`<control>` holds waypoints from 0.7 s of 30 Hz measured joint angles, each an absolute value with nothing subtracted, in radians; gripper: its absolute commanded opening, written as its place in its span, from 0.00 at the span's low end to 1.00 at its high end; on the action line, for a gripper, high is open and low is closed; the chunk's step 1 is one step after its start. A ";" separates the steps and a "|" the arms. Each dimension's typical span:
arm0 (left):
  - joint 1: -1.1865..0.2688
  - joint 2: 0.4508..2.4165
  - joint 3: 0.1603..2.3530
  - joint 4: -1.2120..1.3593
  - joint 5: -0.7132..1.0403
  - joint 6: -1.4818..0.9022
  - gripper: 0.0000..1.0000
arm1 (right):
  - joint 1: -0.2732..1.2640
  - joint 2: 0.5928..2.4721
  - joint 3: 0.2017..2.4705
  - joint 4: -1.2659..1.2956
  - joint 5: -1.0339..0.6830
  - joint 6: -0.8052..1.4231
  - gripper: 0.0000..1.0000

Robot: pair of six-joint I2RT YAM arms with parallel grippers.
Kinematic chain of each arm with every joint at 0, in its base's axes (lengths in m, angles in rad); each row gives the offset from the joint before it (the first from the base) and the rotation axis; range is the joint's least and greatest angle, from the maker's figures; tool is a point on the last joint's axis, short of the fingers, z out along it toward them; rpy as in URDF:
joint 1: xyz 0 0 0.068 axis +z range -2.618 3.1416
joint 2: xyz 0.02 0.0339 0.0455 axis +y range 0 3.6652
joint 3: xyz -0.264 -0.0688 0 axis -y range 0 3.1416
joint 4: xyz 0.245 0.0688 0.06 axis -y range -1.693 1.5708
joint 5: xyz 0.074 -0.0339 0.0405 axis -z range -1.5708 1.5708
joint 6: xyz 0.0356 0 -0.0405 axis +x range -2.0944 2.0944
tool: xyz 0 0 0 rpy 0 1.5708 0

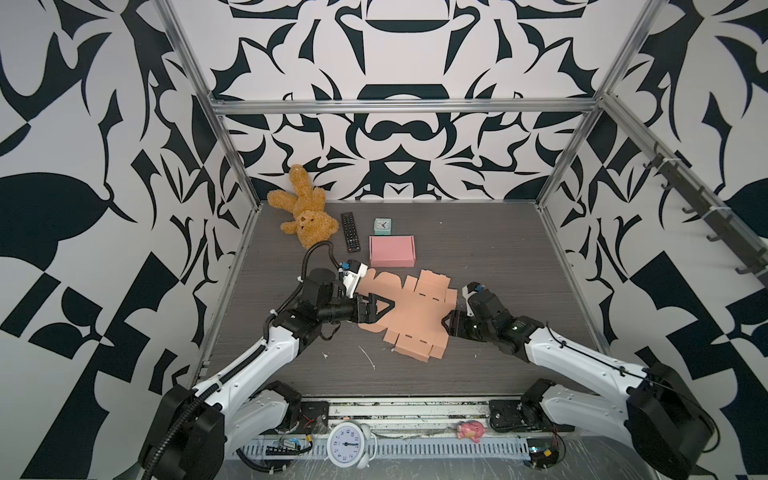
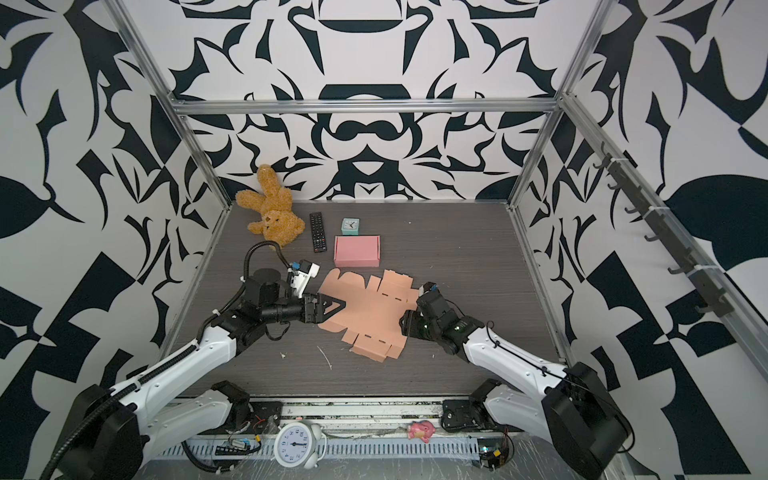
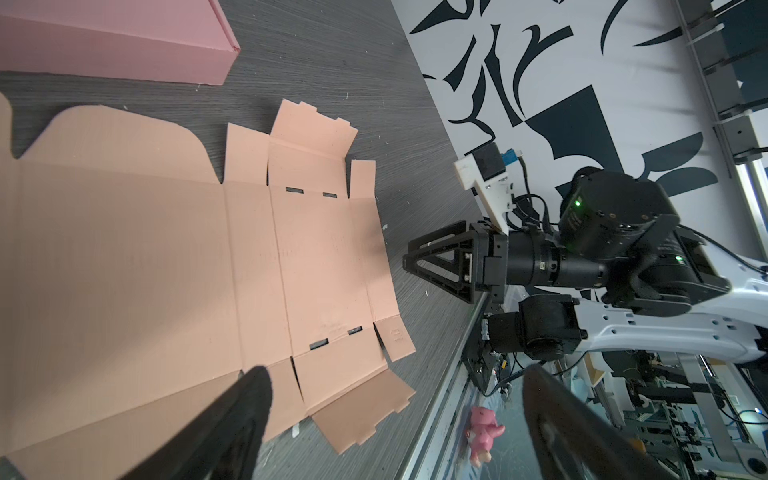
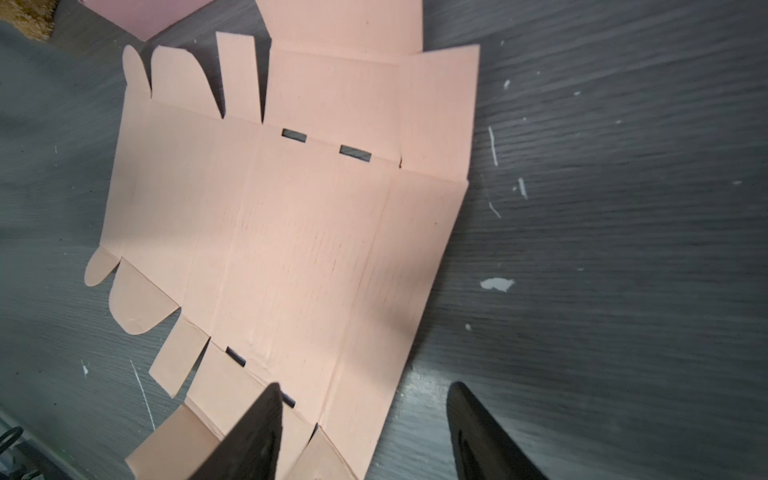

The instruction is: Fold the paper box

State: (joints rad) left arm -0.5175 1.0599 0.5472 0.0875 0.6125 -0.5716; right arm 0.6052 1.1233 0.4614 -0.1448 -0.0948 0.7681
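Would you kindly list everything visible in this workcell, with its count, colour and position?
flat box blank: one, peach, unfolded, lying mid-table between the two arms
folded box: one, pink, just behind the blank
remote control: one, black, left of the folded box
small clock: one, teal, behind the folded box
teddy bear: one, brown, back left corner
alarm clock: one, white, at the front rail
toy figure: one, pink, at the front rail, right of the alarm clock
table: one, dark grey woodgrain
left pincer: one, black, open, over the blank's left part
right pincer: one, black, partly open, at the blank's right edge
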 measured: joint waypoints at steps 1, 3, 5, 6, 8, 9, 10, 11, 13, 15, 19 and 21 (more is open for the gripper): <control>-0.526 1.064 0.547 0.094 0.614 -0.571 0.97 | 0.600 1.135 0.452 -0.127 -0.102 0.773 0.64; -0.542 1.074 0.547 0.103 0.618 -0.568 0.97 | 0.591 1.150 0.435 -0.100 -0.112 0.785 0.63; -0.556 1.088 0.547 0.113 0.618 -0.564 0.97 | 0.580 1.161 0.423 -0.078 -0.121 0.791 0.62; -0.558 1.094 0.547 0.116 0.619 -0.562 0.97 | 0.575 1.163 0.421 -0.071 -0.125 0.793 0.62; -0.563 1.115 0.547 0.128 0.619 -0.559 0.96 | 0.564 1.171 0.416 -0.050 -0.137 0.797 0.59; -0.563 1.127 0.547 0.136 0.619 -0.558 0.96 | 0.559 1.174 0.415 -0.042 -0.141 0.800 0.59; -0.563 1.146 0.547 0.144 0.621 -0.556 0.95 | 0.553 1.179 0.414 -0.031 -0.147 0.803 0.57; -0.563 1.167 0.547 0.151 0.624 -0.556 0.94 | 0.548 1.185 0.413 -0.022 -0.152 0.805 0.56; -0.563 1.209 0.547 0.163 0.630 -0.557 0.92 | 0.541 1.195 0.411 -0.006 -0.161 0.808 0.55; -0.567 1.244 0.547 0.174 0.640 -0.558 0.91 | 0.535 1.205 0.403 0.015 -0.171 0.811 0.54; -0.598 1.298 0.550 0.196 0.658 -0.550 0.88 | 0.522 1.222 0.382 0.056 -0.191 0.814 0.52; -0.622 1.328 0.552 0.202 0.663 -0.546 0.86 | 0.516 1.229 0.382 0.076 -0.200 0.814 0.52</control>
